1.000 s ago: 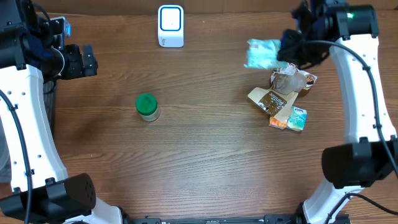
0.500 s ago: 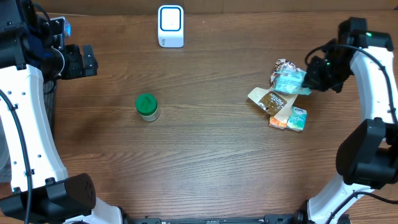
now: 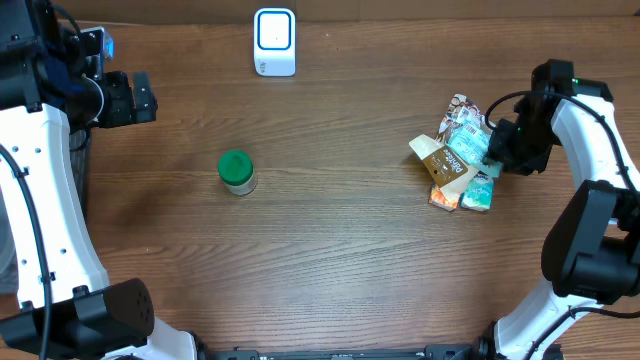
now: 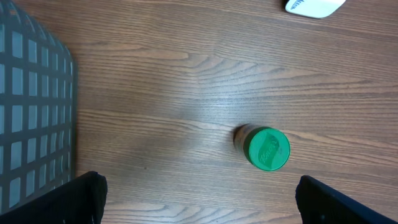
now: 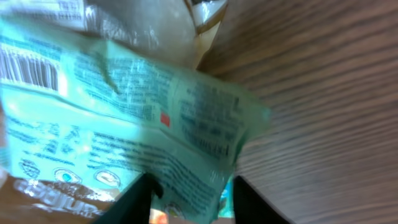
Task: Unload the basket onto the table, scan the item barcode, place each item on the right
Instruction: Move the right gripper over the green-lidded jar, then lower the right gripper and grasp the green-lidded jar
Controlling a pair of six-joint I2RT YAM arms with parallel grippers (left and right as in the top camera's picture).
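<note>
One wood-grain table [image 3: 330, 260]; left tool [image 4: 199, 190] gapes wide, right tool [image 5: 191, 190] against teal packet [image 5: 124, 118], state unclear.

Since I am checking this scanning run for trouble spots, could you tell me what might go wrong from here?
1. The pale teal plastic packet sits between the fingers of the right gripper, over the heap of crumpled snack wrappers; if released here it may get mixed with the other items.
2. Withdrawing from so close could drag neighbouring wrappers along.
3. The white box-shaped scanner stands far across the table, so a rescan would mean a long carry of a floppy packet.
</note>
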